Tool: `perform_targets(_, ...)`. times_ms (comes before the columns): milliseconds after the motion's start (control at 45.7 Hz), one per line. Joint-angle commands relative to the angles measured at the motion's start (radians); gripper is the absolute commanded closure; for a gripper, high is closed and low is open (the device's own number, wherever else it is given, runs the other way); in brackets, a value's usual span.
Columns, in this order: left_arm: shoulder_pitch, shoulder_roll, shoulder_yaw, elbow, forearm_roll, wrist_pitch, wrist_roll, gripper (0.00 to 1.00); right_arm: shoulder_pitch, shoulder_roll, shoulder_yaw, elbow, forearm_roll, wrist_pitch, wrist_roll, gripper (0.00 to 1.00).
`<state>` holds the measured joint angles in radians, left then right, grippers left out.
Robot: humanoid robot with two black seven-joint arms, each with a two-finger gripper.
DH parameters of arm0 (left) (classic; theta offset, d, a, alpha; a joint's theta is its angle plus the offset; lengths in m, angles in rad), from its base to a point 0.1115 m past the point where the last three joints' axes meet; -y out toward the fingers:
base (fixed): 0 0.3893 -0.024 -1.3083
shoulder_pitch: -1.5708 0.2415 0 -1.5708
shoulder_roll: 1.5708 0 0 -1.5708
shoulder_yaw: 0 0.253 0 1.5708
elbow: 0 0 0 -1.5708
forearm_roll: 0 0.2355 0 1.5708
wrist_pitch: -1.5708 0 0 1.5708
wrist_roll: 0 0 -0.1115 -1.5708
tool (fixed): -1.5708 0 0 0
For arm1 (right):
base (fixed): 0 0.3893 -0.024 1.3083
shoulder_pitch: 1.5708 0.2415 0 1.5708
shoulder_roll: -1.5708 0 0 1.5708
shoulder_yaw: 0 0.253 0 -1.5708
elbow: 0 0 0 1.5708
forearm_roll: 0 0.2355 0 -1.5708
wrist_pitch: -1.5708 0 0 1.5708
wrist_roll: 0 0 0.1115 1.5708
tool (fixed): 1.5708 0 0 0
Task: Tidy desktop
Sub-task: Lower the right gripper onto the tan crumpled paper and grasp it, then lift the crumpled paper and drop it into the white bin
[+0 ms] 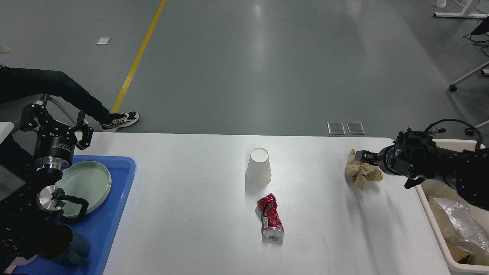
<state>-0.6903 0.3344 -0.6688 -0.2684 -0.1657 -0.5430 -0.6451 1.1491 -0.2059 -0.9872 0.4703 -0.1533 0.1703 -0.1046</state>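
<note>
Brown crumpled paper wad (362, 172) on tabletop (191, 214), far-right side, near beige bin (429, 214). Light, soft, crushes easy; pinch at bulk, no force needed. R tool (359, 156) at wad's top edge, fingers narrow, seemingly pinching wad, contact not fully clear. L tool (57, 120) spread wide, empty, above blue tray (114, 214) w/ green plates (89, 183), well apart from wad. Upturned paper cup (258, 167) and crushed red can (270, 217) mid-tabletop, both light; can has sharp dents, may roll.

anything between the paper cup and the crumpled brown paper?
Nothing. In the head view, only bare desktop lies between the paper cup and the crumpled brown paper.
</note>
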Motion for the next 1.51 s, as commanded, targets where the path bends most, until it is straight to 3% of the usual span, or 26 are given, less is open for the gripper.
perform_targets(0,0.0,0.0,0.0,0.0,0.0,0.0,0.001,0.04,-0.058,0.017,0.061,-0.059,0.0,-0.037,0.002,0.0)
perform_targets(306,0.0,0.0,0.0,0.0,0.0,0.0,-0.001,0.04,-0.101,0.037,0.111,-0.065,-0.002,-0.098,0.002,0.04)
perform_targets(438,0.0,0.0,0.0,0.0,0.0,0.0,-0.001,0.04,-0.118,0.059,0.105,-0.09,-0.002,-0.101,-0.001,0.19)
perform_targets(547,0.0,0.0,0.0,0.0,0.0,0.0,-0.001,0.04,-0.14,0.083,0.105,-0.151,-0.002,-0.101,-0.003,0.21)
perform_targets(591,0.0,0.0,0.0,0.0,0.0,0.0,-0.001,0.04,-0.147,0.094,0.105,-0.157,-0.002,-0.1,-0.004,0.33)
perform_targets(700,0.0,0.0,0.0,0.0,0.0,0.0,-0.001,0.04,-0.151,0.095,0.113,-0.148,-0.002,-0.089,-0.006,0.84)
perform_targets(766,0.0,0.0,0.0,0.0,0.0,0.0,-0.001,0.04,-0.157,0.094,0.116,-0.147,0.0,-0.086,-0.006,1.0)
perform_targets(1160,0.0,0.0,0.0,0.0,0.0,0.0,0.001,0.04,-0.068,0.053,0.156,-0.032,0.0,-0.083,-0.003,1.0)
perform_targets(1488,0.0,0.0,0.0,0.0,0.0,0.0,-0.001,0.04,0.355,-0.295,0.159,0.516,-0.006,-0.055,0.003,1.0)
